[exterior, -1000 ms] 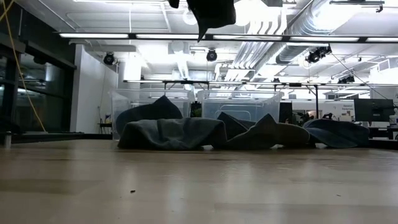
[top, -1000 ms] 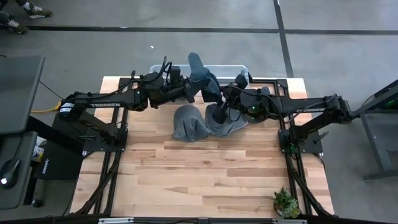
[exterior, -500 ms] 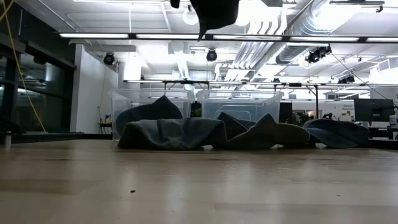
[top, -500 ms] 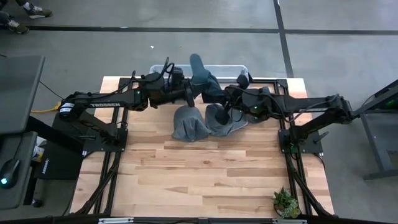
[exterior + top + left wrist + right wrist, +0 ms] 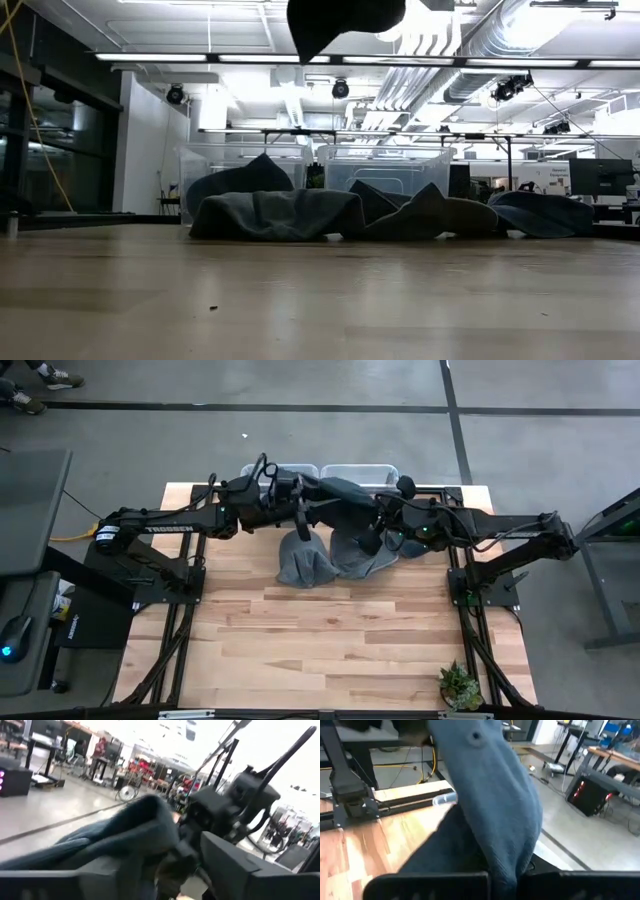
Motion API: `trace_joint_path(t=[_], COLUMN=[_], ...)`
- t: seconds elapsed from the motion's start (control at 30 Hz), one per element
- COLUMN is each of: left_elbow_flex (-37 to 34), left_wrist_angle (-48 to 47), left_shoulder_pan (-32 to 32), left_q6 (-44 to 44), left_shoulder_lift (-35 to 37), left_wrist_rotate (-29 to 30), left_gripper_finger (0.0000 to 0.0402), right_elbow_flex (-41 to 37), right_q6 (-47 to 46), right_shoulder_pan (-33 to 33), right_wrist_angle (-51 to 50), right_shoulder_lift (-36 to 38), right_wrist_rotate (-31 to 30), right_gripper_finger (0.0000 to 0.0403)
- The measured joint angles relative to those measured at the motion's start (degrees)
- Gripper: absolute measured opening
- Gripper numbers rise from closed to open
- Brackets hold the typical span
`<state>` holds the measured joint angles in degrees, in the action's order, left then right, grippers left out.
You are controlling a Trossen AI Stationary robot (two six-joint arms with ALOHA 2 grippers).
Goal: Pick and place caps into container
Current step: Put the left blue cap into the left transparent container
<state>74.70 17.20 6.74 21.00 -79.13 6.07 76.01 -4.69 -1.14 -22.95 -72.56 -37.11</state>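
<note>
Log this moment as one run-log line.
right gripper: shut on raised cap | left gripper: at same cap's other end | clear bins: at far table edge | other caps: heaped on table

Dark blue cap (image 5: 345, 492) aloft between the arms; grey caps (image 5: 330, 557) heaped on table.

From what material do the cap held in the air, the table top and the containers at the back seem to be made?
The raised cap looks like soft blue denim-type cloth: matte, it folds and hangs limp from the right claw.
The table top appears to be light wood, laid in planks with visible grain and a slight sheen.
The containers are probably clear plastic, as the room shows through their walls.
</note>
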Motion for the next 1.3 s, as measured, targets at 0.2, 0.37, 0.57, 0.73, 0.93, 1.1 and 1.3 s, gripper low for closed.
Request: trace_joint_path(t=[0.2, 0.37, 0.57, 0.73, 0.93, 1.1, 1.3], left_elbow_flex=[0.0, 0.1, 0.2, 0.0, 0.0, 0.0, 0.0], left_wrist_angle=[1.6, 1.7, -0.2, -9.1, -13.5, -14.6, -14.4], left_shoulder_pan=[0.0, 0.0, 0.0, 0.1, 0.4, 0.9, 1.6], left_q6=[-7.4, -14.0, -20.5, -21.2, -21.0, -21.0, -20.3], left_shoulder_lift=[0.1, 0.6, 2.0, 2.3, -0.2, -1.6, -3.0], left_wrist_rotate=[-0.6, 1.2, 9.6, 14.4, 14.4, 12.7, 10.6], left_gripper_finger=[0.0270, 0.0280, 0.0280, 0.0280, 0.0280, 0.0280, 0.0280], right_elbow_flex=[0.0, 0.0, 0.0, 0.0, 0.0, 0.0, 0.0], right_q6=[-3.0, -4.3, -5.8, -7.2, -8.4, -9.9, -10.5], right_shoulder_pan=[0.0, 0.0, 0.1, 0.0, 0.0, 0.1, 0.0], right_wrist_angle=[-5.6, -8.3, -12.1, -12.2, -11.7, -9.6, -8.5], right_shoulder_lift=[1.0, 3.4, 7.2, 10.4, 13.5, 15.8, 18.6], right_wrist_rotate=[-0.1, -0.7, -2.0, 1.5, 6.3, 11.7, 14.7], right_gripper_finger=[0.0002, 0.0002, 0.0002, 0.0002, 0.0002, 0.0002, 0.0002])
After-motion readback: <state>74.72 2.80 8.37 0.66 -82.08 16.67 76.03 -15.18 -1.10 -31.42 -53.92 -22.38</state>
